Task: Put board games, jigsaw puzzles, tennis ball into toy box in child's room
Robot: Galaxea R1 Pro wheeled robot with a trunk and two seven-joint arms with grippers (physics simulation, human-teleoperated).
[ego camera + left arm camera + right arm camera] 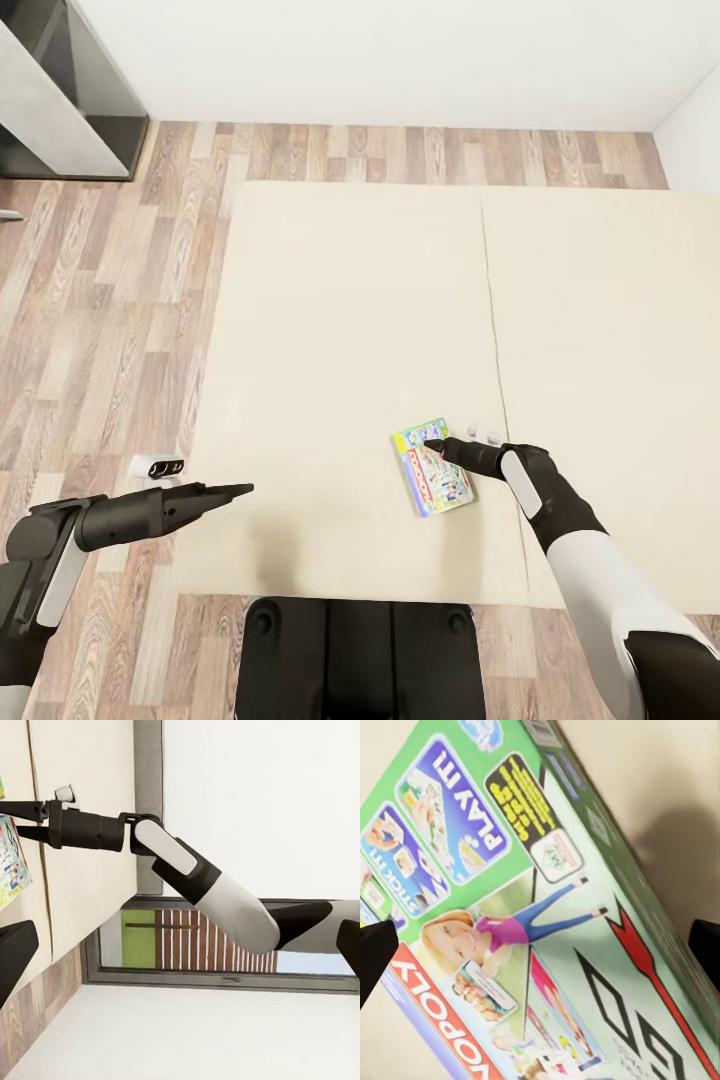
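A green-white-red board game point(432, 466) lies flat on the beige mattress of the bed point(350, 300), near its front edge. My right gripper point(440, 452) is open just above the box's right side, its fingers apart on either side of it without closing. The right wrist view looks at a slant onto the printed lid point(540, 907), with a fingertip point(375, 956) at the left and right edges of the view. The left wrist view catches the same right gripper point(9, 820) open over the box point(9, 866). My left gripper point(235, 492) hovers open and empty over the bed's front left corner.
Wood-plank floor point(100, 330) runs along the bed's left side and behind it. A grey cabinet point(60, 90) stands at the back left, with a white wall beyond. My dark base point(360, 660) is against the bed's front edge. A window point(187, 941) appears in the left wrist view.
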